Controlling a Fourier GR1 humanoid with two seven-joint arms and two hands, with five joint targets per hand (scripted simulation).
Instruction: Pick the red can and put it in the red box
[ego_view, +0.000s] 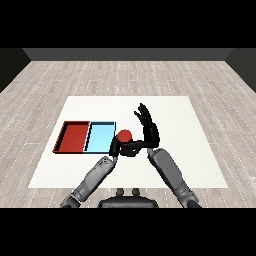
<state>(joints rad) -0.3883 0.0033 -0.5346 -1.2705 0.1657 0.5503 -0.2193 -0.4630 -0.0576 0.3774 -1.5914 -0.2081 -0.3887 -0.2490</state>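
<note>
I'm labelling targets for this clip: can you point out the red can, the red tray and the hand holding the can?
red can (124, 135): head view, its round top.
red tray (73, 137): head view, its bare floor.
left hand (118, 146): head view, the palm curled round the can.

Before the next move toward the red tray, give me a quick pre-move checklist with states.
1. Left hand curled round the red can: ok.
2. Can upright in the hold: looks upright, top face showing; ok.
3. Right hand clear of the can: fingers straight, raised beside it; whether it touches the can, cannot tell.
4. Red tray free to receive: nothing seen inside; ok.
5. Can over the red tray: not ok, it sits at the right edge of the light blue tray, which lies between it and the target.
6. Can lifted off the table: cannot tell.
</note>
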